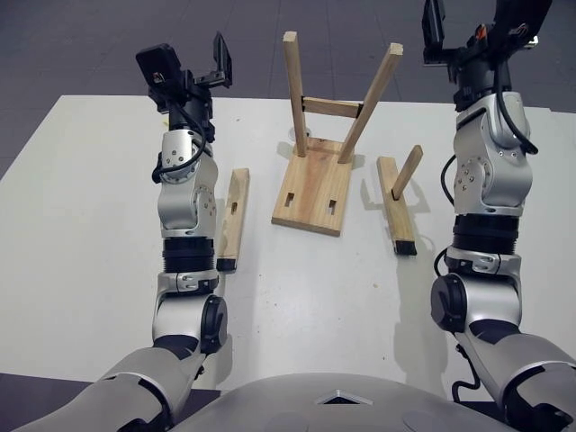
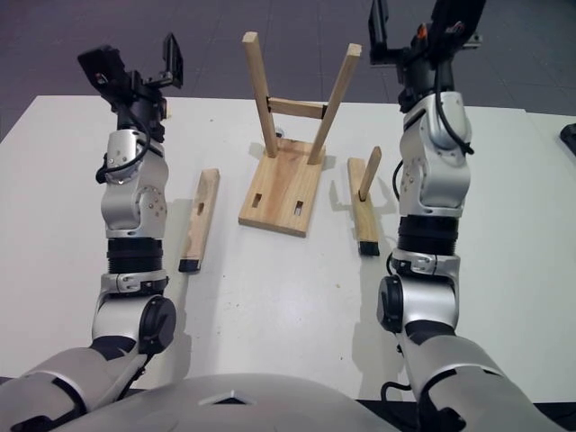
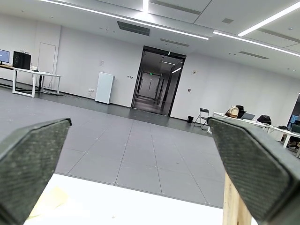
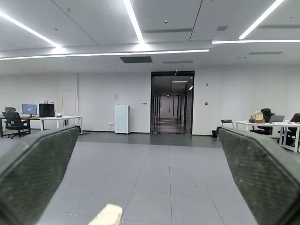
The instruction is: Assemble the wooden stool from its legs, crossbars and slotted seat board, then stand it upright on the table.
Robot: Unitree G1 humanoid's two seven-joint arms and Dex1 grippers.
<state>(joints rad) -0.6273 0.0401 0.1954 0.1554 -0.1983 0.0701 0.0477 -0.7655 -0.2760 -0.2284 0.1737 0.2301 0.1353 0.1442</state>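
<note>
Status: the seat board [image 1: 310, 191] lies flat at the centre of the worktop [image 1: 90, 225], with two fitted legs [image 1: 292, 90] and one crossbar [image 1: 331, 107] in place. Outstanding: a loose leg [image 1: 234, 219] to its left and a pegged leg [image 1: 396, 214] to its right. The left claw [image 3: 138, 124] and right claw [image 4: 147, 133] are apart and empty.

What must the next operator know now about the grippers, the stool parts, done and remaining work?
Both open and empty: left gripper, right gripper, raised over the table far side.
The seat board lies flat at centre; two legs stand in its far end, joined by a crossbar.
A loose leg lies left of it; another leg, with a second crossbar stuck in, lies right.
Remaining: fit both, stand the stool up.
</note>
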